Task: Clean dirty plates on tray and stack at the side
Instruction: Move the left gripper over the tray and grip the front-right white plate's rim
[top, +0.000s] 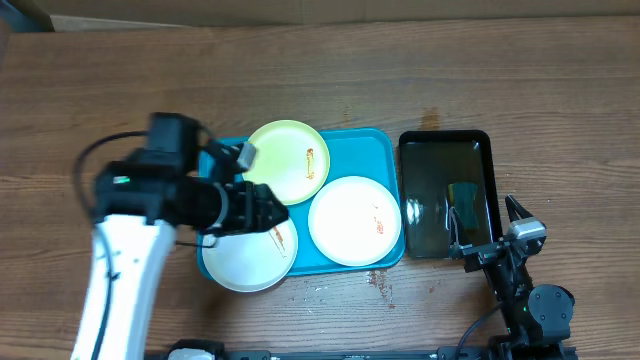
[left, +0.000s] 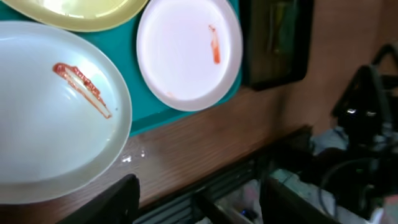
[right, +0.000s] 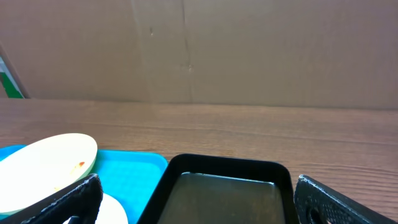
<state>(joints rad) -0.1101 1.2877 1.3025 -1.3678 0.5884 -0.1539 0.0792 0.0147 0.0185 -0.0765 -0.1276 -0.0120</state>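
black tray (right: 224, 190) beside turquoise tray (right: 134, 171) holding pale plate (right: 46, 162).

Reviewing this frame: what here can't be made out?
- Overhead: the left arm covers part of the nearest white plate and the left edge of the turquoise tray.
- Left wrist: the top edge cuts off the yellow plate; the bottom edge cuts off the fingers of the left gripper.
- Black tray: the dark green sponge in it is hard to make out.

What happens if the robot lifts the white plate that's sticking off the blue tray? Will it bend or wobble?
Probably no bending: the white plate looks like stiff, thin plastic holding its round shape. It might wobble or tip, since it overhangs the tray rim. Its shiny surface suggests it could slip.
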